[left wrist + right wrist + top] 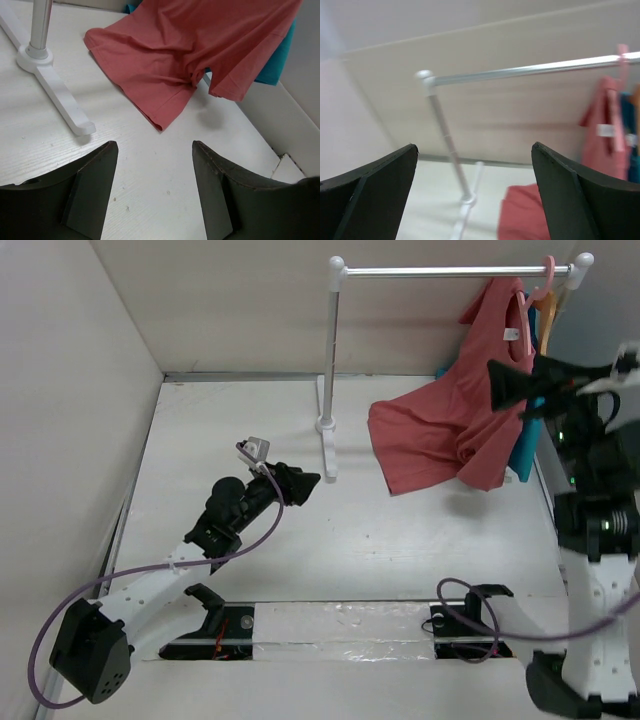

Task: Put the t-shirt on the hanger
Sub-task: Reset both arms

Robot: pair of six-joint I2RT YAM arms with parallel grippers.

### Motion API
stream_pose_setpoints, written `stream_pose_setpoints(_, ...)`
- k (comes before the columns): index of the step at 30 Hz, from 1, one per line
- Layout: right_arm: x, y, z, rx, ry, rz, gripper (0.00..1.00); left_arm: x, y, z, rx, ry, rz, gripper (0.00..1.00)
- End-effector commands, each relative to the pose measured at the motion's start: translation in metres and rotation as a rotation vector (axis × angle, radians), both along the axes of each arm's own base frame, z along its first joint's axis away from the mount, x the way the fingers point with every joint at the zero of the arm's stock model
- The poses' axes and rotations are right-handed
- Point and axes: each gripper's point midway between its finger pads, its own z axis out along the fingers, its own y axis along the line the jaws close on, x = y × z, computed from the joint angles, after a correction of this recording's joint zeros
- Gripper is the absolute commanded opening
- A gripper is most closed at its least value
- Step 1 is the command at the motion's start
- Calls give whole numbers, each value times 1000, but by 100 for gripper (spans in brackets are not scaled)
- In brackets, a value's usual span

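OK, top view: the t-shirt (pixel 440 430) hangs from the pink hanger (pixel 549 273) at the right end of the rail (pixel 450 271). Its neck is up by the hook and its lower half is slumped on the table (pixel 250 420). A teal shirt (pixel 525 445) sits behind it. The left gripper (pixel 308 483) is well above the table, well left of the cloth, with the arm stretched forward and pointing toward it. The right gripper (pixel 503 385) is raised on an upright arm, just beside the hanging shoulder; I can't tell if it's touching. I'd call this the closing step: shirt hung, both arms off it.

Left wrist: your left jaws stand part open with nothing between them. The hem and a sleeve lie on the table ahead, apart from the fingers (pixel 90 190). The rack foot (pixel 55 95) is off to the left.

Right wrist: jaws wide and empty, camera tilted up at the rail. It's blurry, but the shirt with its white tag (pixel 605 131) hangs at far right.

Next, check that both shoulders are seated; the far one is hidden here. If it's off, steady the hanger with the right arm and lift the cloth with the left. Otherwise pull back.
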Motion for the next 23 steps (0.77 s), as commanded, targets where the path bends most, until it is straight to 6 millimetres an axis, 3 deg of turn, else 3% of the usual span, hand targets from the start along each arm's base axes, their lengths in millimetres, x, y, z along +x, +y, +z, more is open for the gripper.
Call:
stream_pose_setpoints(1,-52,47,0,-37,-139,241,100,-2,1,24,-51,-78,2,58)
stream_pose_setpoints(3,-74,55,-11,-79,-151,290,100,-3,0,25,-57,-71,-9,58)
stream_pose_setpoints(4,-99,57,-10,-102,-183,312,100,-6,-2,27,-67,-70,-23,58)
stream_pose_setpoints(5,-104,57,-25,-113,-139,315,100,-9,-2,31,-92,-61,-27,58)
stream_pose_setpoints(6,-112,56,-29,-131,-141,309,100,-14,0,40,-123,-72,-32,58)
stream_pose_setpoints(7,-134,53,-28,-140,-170,294,100,-18,1,48,-151,-80,-39,58)
stream_pose_setpoints(8,-136,51,-42,-138,-131,287,100,-22,3,56,-183,-92,-45,58)
stream_pose_setpoints(10,-147,46,-49,-135,-139,258,100,-38,8,81,-266,-121,-72,58)
stream_pose_setpoints(11,-161,43,-51,-133,-164,244,100,-44,10,91,-294,-138,-83,58)
stream_pose_setpoints(12,-162,41,-59,-128,-156,235,100,-54,16,112,-335,-186,-92,58)
stream_pose_setpoints(14,-171,38,-62,-119,-178,225,100,-62,22,126,-341,-206,-90,58)
stream_pose_setpoints(15,-171,35,-64,-121,-180,209,100,-70,29,145,-361,-246,-88,58)
stream_pose_setpoints(18,-169,31,-72,-101,-162,192,100,-78,38,162,-354,-275,-72,58)
stream_pose_setpoints(23,-159,42,-85,-114,-123,254,100,-70,40,151,-321,-208,-31,62)
